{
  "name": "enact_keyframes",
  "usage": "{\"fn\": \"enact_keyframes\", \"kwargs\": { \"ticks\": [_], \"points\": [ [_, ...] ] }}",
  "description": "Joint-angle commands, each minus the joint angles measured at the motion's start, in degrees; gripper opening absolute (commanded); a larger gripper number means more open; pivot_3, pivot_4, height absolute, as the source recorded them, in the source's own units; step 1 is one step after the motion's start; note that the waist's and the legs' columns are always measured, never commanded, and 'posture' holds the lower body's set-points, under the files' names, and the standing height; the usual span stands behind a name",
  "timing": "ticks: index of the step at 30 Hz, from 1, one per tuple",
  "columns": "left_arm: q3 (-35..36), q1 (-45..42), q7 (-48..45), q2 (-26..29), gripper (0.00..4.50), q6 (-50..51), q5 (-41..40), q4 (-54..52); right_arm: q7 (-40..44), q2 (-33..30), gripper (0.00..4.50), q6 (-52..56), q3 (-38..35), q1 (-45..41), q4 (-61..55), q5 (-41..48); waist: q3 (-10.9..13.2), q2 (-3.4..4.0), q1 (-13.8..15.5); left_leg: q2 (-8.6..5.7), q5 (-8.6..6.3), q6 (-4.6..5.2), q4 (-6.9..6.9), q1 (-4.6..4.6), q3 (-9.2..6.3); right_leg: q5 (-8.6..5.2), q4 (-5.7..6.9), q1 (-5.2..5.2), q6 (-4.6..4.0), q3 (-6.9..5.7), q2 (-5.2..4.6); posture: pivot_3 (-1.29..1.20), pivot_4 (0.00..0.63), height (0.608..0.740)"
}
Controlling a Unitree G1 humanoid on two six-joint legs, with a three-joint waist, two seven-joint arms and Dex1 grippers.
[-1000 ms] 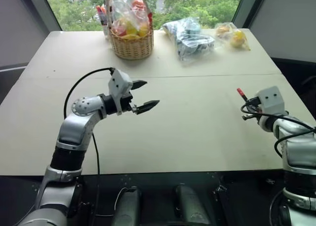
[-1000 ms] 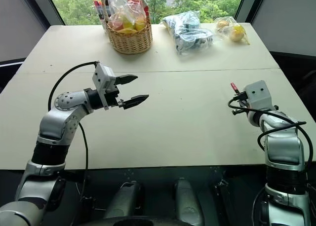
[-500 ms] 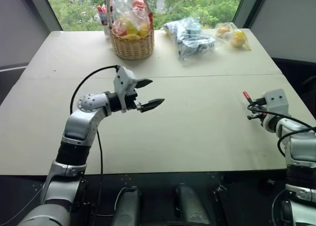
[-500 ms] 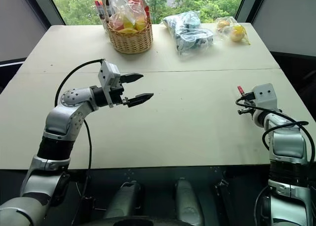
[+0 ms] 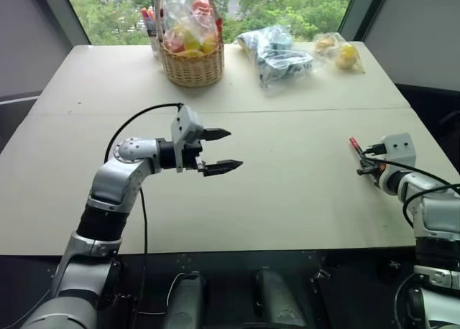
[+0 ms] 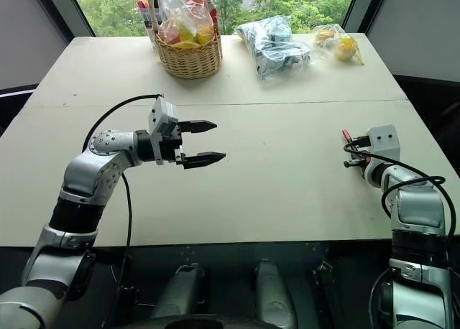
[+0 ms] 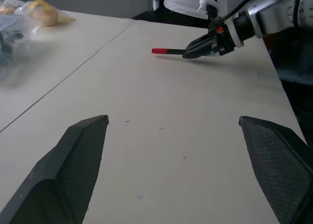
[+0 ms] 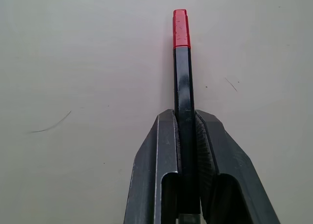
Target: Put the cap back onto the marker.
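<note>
step: capping looks done, red cap (image 8: 181, 28) sits on marker (image 8: 182, 82) | right gripper (image 8: 186, 121) clamped on marker, frame right | left gripper (image 5: 223, 150) wide apart, empty, centre-left | next: probably set marker on table (image 5: 302, 185)

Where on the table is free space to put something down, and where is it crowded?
Free: the wide bare table between the left gripper and the marker in the right gripper. Crowded: the far edge, with the wicker basket and plastic bags.
</note>
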Motion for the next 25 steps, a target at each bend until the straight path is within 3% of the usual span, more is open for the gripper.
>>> {"fn": "enact_keyframes", "kwargs": {
  "ticks": [1,2,5,11,25],
  "points": [
    [-0.06,-1.46,-1.48,0.88,4.47,-0.06,-1.09,-1.48,-0.11,-1.09,0.00,0.15,-0.04,0.11,-1.76,0.78,0.00,0.00,0.00,0.00,0.00,0.00,0.00,0.00,0.00,0.00,0.00,0.00,0.00,0.00,0.00,0.00,0.150,0.740],
    [-0.04,-1.59,-1.56,0.83,4.47,-0.14,-1.00,-1.26,-0.08,-1.13,0.00,0.16,0.04,0.21,-1.78,0.80,0.00,0.00,0.01,0.00,0.00,0.00,0.00,0.00,0.00,0.00,0.00,0.00,0.00,0.00,0.00,0.00,0.150,0.740],
    [-0.05,-2.11,-1.46,0.46,4.50,-0.99,-0.40,-0.29,0.10,-1.27,1.26,0.46,0.12,0.74,-2.39,1.22,0.00,0.00,0.02,0.00,0.00,0.00,0.00,0.00,0.00,0.00,0.00,0.00,0.00,0.00,0.00,0.00,0.150,0.740],
    [0.20,-2.37,-0.96,-0.24,4.50,-2.24,-0.02,0.81,0.25,-2.29,4.38,2.05,-0.49,1.86,-5.22,2.43,0.00,0.00,0.00,0.00,0.00,0.00,0.00,0.00,0.00,0.00,0.00,0.00,0.00,0.00,0.00,0.00,0.150,0.740],
    [-0.38,-4.55,-1.72,-3.48,4.50,-5.52,0.38,5.50,9.99,-15.95,4.45,16.84,-10.98,9.22,-33.93,13.01,-0.01,-0.01,0.25,0.00,0.00,0.00,0.02,-0.02,-0.03,0.00,-0.04,0.02,0.01,-0.01,0.00,0.00,0.150,0.740]
  ]
}}
